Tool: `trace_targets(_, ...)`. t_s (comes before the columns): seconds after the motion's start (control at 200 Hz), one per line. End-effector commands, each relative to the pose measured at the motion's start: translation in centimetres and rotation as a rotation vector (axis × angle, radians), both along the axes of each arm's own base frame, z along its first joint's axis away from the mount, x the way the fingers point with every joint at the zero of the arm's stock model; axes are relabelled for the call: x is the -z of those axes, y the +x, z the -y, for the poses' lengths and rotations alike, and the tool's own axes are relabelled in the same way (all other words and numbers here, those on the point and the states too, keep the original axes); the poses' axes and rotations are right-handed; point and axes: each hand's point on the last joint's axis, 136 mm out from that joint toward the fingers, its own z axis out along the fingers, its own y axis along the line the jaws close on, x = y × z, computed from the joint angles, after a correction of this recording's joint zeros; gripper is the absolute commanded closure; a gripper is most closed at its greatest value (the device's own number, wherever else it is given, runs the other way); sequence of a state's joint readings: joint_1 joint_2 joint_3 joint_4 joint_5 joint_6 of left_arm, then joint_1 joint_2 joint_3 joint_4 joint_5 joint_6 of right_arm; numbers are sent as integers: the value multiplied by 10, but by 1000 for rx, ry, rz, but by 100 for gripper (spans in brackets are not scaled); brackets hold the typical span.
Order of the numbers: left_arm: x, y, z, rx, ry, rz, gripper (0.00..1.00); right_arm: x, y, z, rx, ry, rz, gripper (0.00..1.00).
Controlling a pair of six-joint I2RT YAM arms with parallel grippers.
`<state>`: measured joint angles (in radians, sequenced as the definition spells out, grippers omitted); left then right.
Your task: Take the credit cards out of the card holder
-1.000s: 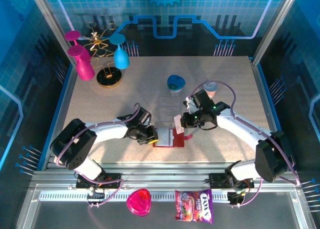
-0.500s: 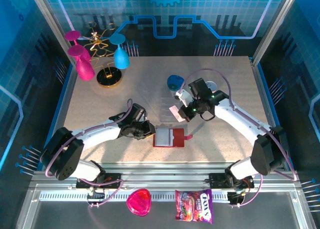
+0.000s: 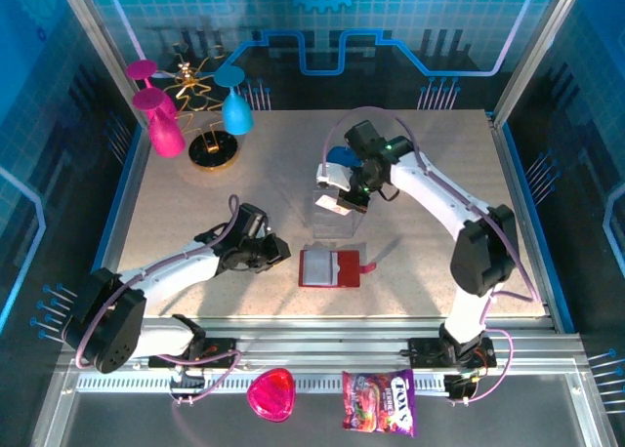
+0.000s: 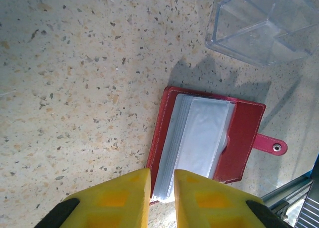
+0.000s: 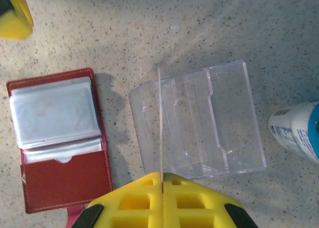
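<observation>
Your right gripper [image 5: 162,182] is closed on a thin pale credit card [image 5: 160,118]. In its wrist view the card appears edge-on, standing upright from between the yellow fingers. In the overhead view, it hangs directly above the clear plastic compartment tray [image 5: 219,133], which sits on the speckled beige tabletop [image 3: 195,193]. The small dark red card holder [image 3: 330,268] lies open and flat on the table. It is nearer the front edge than the tray and just apart from it, with its strap tab pointing toward your right side. Its stack of clear pockets faces up and looks pale grey, and you cannot tell from here whether more cards are inside. Your left gripper [image 4: 162,188] hovers low at the left edge of the holder. Its yellow fingers are parted by a narrow gap with nothing between them, and they are not touching the red cover. A white bottle with a blue label [image 5: 299,133] stands just beyond the tray, with its own blue top.
</observation>
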<state>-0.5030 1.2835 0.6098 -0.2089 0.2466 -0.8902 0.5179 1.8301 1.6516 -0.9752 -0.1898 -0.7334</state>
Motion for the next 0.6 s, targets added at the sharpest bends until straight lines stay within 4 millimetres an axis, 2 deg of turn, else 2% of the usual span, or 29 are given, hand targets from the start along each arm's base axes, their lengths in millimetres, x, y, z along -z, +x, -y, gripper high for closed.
trace_targets(0.0, 5, -5, -9, -14, 21, -11, 80, 10, -14, 6, -113, -97, -78, 100)
trace_targets(0.32, 0, -5, -12, -31, 10, 8, 81, 34, -11, 1, -172, -161, -232, 100)
trace_targets(0.595, -1, -8, -15, -39, 14, 10, 81, 55, -3, -3, -181, -195, -276, 100)
